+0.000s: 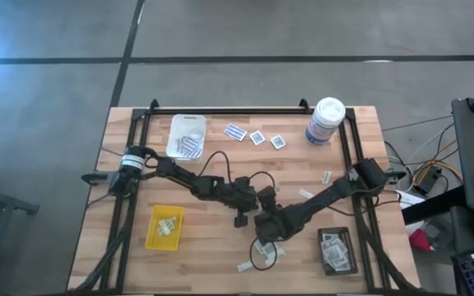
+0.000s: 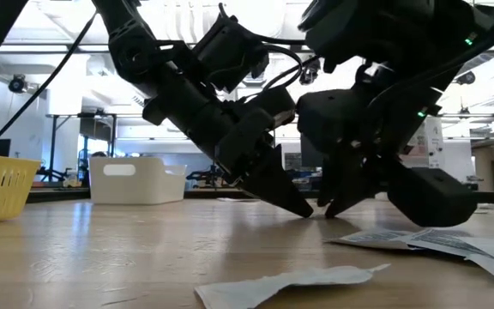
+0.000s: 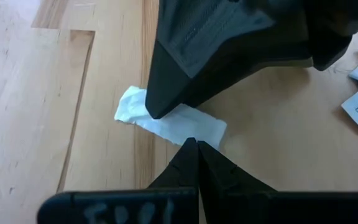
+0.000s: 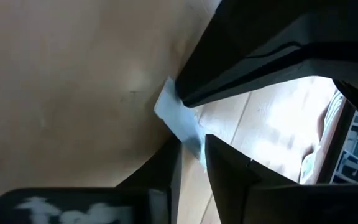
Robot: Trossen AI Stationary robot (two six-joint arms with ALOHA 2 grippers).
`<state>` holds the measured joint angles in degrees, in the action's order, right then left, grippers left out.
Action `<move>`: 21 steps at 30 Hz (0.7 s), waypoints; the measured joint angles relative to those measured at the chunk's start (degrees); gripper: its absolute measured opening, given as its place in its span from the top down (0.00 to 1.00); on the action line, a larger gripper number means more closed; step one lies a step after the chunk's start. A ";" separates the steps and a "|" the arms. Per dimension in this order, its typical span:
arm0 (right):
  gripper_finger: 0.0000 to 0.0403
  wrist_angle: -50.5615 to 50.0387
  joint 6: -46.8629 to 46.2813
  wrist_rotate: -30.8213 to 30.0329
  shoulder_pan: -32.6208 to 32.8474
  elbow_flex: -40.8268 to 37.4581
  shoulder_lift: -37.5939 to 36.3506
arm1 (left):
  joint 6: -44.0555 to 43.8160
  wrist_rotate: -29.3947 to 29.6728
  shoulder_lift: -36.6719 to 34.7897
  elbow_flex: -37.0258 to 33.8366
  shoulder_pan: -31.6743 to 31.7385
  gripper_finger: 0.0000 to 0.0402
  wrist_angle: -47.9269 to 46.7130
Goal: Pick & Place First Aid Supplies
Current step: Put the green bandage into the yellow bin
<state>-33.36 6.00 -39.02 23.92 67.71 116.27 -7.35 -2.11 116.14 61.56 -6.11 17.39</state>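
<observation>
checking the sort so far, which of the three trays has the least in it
The yellow tray near the left arm: only a couple of pale strips lie in it. The white tray at the back and the black tray at front right each hold several packets.

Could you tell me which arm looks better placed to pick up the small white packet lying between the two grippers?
Probably the right. The right gripper has its fingers parted with the white packet running into the gap. The left gripper is shut, its tip only meeting the packet's edge, so it would need to reopen first.
</observation>
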 joint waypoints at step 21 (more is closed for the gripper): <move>0.98 -1.07 -1.33 0.49 2.09 1.15 0.13 | 3.51 2.36 -2.42 -0.11 0.11 1.00 -3.48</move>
<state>-34.44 4.67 -38.52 26.01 68.86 116.40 -3.84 0.25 113.72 61.45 -6.00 13.91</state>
